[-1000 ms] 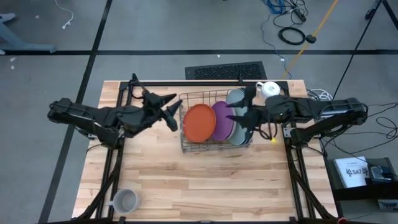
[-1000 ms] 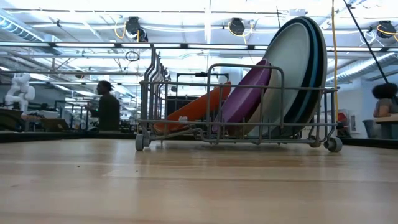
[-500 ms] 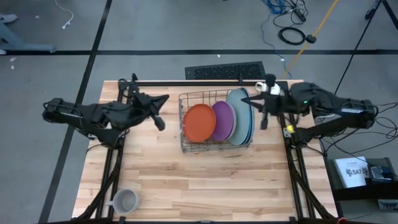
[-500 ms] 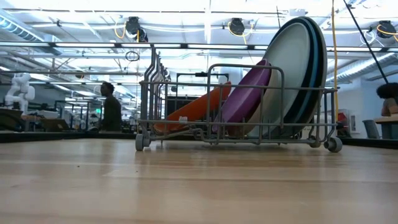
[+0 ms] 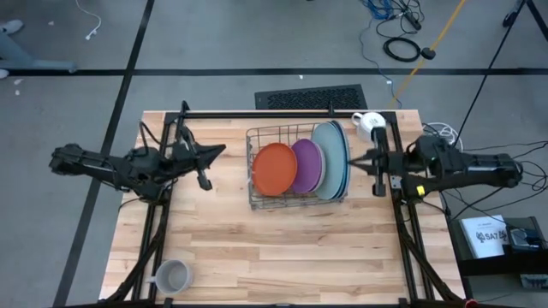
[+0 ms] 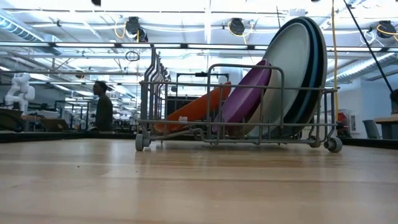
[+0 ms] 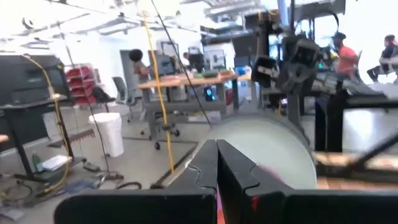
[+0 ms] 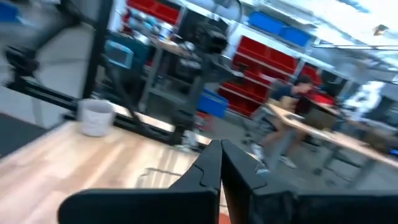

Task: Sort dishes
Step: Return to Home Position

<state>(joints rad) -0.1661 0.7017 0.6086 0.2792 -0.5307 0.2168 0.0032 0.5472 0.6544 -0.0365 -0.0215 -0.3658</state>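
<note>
Plates are all in the rack (image 5: 267, 137), which sits mid-table toward the back edge. Order from left side to right: orange plate (image 5: 275, 168), purple plate (image 5: 306, 165), big grey plate (image 5: 329, 152), then the blue plates (image 5: 345, 168) stacked against it. In the low view the orange plate (image 6: 193, 107) leans low, the purple plate (image 6: 249, 93) is steeper, and the grey plate (image 6: 286, 68) and blue plates (image 6: 321, 59) are the most upright, standing well above the rack's top wire.

Left gripper (image 5: 218, 151) hangs over the table's left part, pointing at the rack, well apart from it. Its wrist view shows the fingers (image 7: 208, 165) pressed together, nothing between them.

Right gripper (image 5: 355, 160) is just off the rack's right side, near the blue plates, not touching. Fingers (image 8: 210, 165) also closed flat on each other, empty.

White mug (image 5: 370, 122) is at the back right corner of the table (image 5: 282, 257), grey mug (image 5: 173, 275) at the front left corner.

A person (image 6: 102, 112) stands in the room behind, far from the table.
</note>
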